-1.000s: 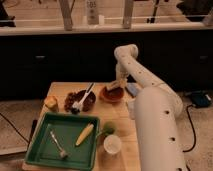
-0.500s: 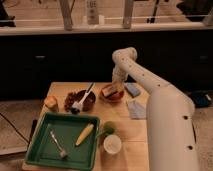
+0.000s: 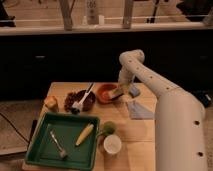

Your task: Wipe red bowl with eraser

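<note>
Covering red bowl's (image 3: pixel 105 93) rim: gripper (image 3: pixel 120 90)

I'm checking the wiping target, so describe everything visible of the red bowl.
The red bowl is small, shallow and round, bright orange-red, and looks like smooth plastic. It stands upright on the wooden table, toward the far edge. Its hollow looks darker, and I cannot tell whether anything lies in it. The darker maroon bowl sits close beside it, to its left in the picture; whether they touch is unclear. The gripper is down at its right rim, with the tan eraser against that rim.
</note>
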Robot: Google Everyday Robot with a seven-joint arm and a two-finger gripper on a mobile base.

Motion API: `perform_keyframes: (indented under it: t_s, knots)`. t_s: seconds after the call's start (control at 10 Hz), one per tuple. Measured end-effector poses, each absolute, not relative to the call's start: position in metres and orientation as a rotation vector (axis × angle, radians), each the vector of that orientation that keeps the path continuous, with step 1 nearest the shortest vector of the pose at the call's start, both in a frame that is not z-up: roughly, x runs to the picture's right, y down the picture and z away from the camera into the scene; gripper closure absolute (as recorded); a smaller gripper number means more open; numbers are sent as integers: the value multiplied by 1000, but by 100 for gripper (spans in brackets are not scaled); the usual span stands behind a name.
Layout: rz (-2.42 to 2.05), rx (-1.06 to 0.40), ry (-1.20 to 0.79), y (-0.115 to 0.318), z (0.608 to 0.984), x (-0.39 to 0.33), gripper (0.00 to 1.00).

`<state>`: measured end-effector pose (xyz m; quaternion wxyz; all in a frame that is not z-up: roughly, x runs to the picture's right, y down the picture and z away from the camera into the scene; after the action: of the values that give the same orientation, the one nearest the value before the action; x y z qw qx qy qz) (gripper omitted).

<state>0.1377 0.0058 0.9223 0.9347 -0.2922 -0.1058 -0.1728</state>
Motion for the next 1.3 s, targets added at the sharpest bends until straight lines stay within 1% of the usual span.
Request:
perform_keyframes:
  t_s: [0.3,0.5,0.8,1.0,1.3]
  knots:
    - [-319,-597,-194,-4,933,145,97]
    - [-316,-583,-191,-19,941,138,97]
    - [-339,-574,-200,-27,940,125,97]
    - [-372,-568,-220,-27,938,107,97]
    - [-446,-577,-258,-15,932,74,97]
